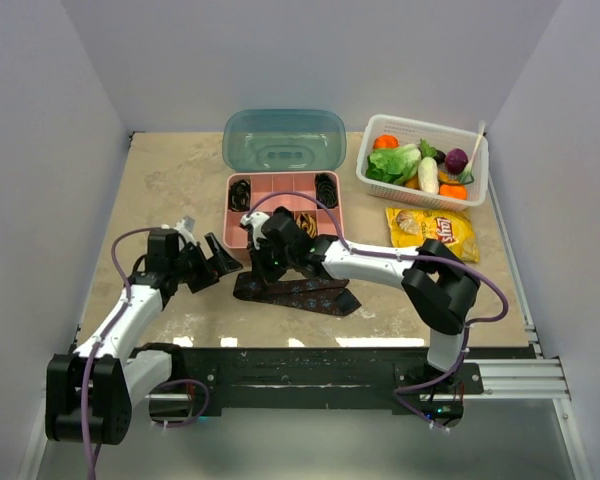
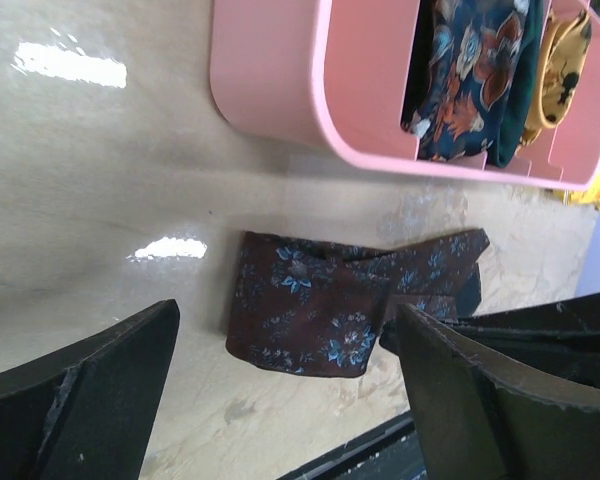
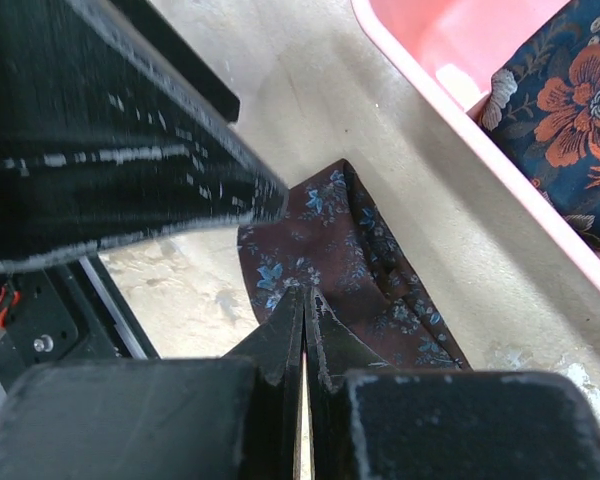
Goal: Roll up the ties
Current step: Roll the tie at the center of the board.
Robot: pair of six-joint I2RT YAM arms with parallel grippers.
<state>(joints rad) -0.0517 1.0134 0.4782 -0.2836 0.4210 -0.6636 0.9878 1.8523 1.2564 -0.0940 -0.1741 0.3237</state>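
A dark maroon tie point(image 1: 298, 294) with small blue flowers lies folded flat on the table in front of the pink box point(image 1: 232, 222). In the left wrist view the tie point(image 2: 315, 315) lies just beyond my left gripper point(image 2: 290, 400), which stands wide open and holds nothing. My right gripper point(image 3: 305, 300) is shut, its tips held above the tie point(image 3: 330, 230) near the folded end, with no fabric visible between the fingers. Rolled ties sit in the box: black coils point(image 1: 240, 190), a gold one point(image 2: 565, 60) and a navy floral one point(image 3: 570, 110).
The box's teal lid point(image 1: 283, 140) stands open behind it. A white basket point(image 1: 475, 185) of toy vegetables and a yellow snack bag point(image 1: 432, 228) are at the back right. The left gripper's black finger point(image 3: 110, 130) is close to the right gripper. The table's front edge is just below the tie.
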